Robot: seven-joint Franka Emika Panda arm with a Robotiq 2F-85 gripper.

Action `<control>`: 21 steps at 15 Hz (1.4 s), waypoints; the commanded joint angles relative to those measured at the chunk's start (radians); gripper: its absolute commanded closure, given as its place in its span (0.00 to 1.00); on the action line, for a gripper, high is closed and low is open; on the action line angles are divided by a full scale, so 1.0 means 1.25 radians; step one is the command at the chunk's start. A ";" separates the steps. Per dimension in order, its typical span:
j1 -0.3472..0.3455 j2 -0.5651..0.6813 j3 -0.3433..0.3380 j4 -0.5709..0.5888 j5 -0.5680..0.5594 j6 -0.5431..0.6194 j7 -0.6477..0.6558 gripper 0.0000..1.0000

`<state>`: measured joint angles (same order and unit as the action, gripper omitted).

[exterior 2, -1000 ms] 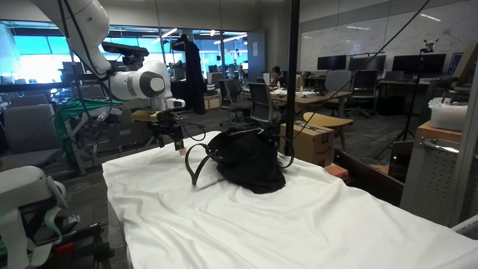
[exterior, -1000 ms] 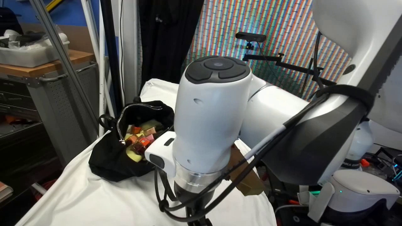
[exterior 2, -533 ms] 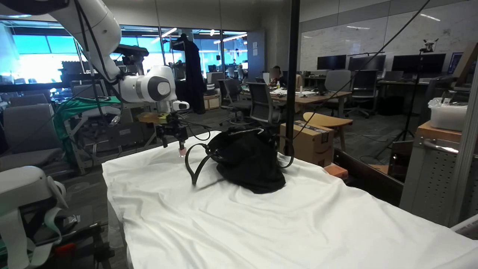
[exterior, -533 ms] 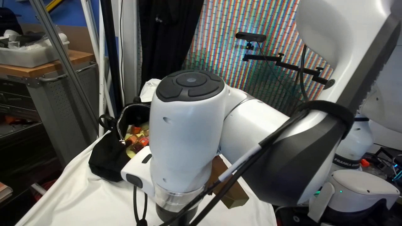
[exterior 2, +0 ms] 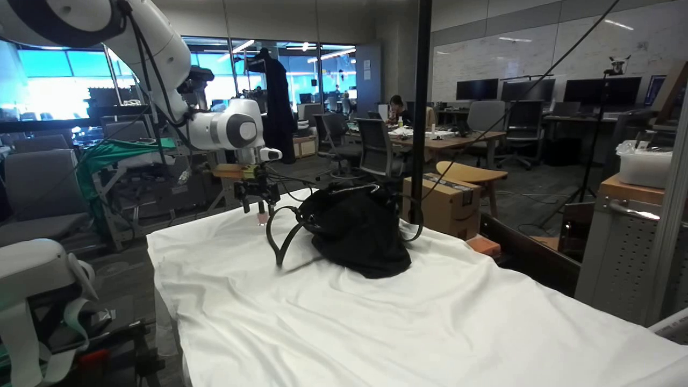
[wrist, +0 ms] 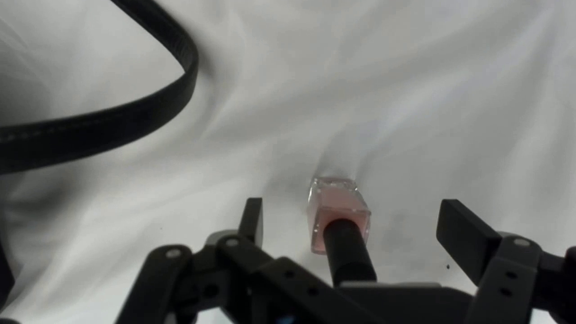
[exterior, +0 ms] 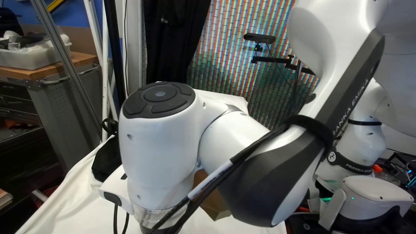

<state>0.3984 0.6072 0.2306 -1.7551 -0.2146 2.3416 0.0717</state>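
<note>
A small clear bottle with pink contents [wrist: 335,198] and a tall black cap [wrist: 348,252] stands on the white cloth. My gripper [wrist: 360,229] is open around the cap; in the wrist view its fingers [wrist: 253,222] show a gap on either side, wider on the right. In an exterior view the gripper [exterior 2: 259,205] hangs low over the bottle [exterior 2: 262,219], just left of a black bag [exterior 2: 360,231]. The bag's strap [wrist: 148,110] loops in from the left of the wrist view. In an exterior view the arm hides the gripper, the bottle and most of the bag [exterior: 107,159].
The white cloth [exterior 2: 322,322] lies wrinkled over the table. A strap [exterior 2: 279,242] of the bag arches up near the gripper. A brown cardboard piece [exterior: 213,201] rides on the wrist. A black pole [exterior 2: 422,107] rises behind the bag, with a cardboard box [exterior 2: 446,209] beyond the table.
In an exterior view the gripper has shifted right towards the bag and over the bottle; in another the arm swung left and down, covering the bag's contents. The bottle has stayed put.
</note>
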 commanded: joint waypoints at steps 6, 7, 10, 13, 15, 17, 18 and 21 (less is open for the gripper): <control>0.017 0.095 -0.022 0.141 -0.004 -0.082 -0.049 0.00; 0.018 0.102 -0.023 0.148 -0.005 -0.088 -0.050 0.00; 0.020 0.108 -0.022 0.162 -0.003 -0.118 -0.054 0.00; 0.025 0.107 -0.019 0.167 -0.003 -0.144 -0.055 0.00; 0.030 0.108 -0.018 0.169 -0.004 -0.156 -0.057 0.25; 0.033 0.108 -0.019 0.170 -0.006 -0.159 -0.057 0.29; 0.034 0.108 -0.019 0.170 -0.006 -0.161 -0.058 0.36; 0.034 0.102 -0.018 0.164 -0.005 -0.161 -0.058 0.58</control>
<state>0.4317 0.7273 0.2154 -1.5764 -0.2160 2.1666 0.0153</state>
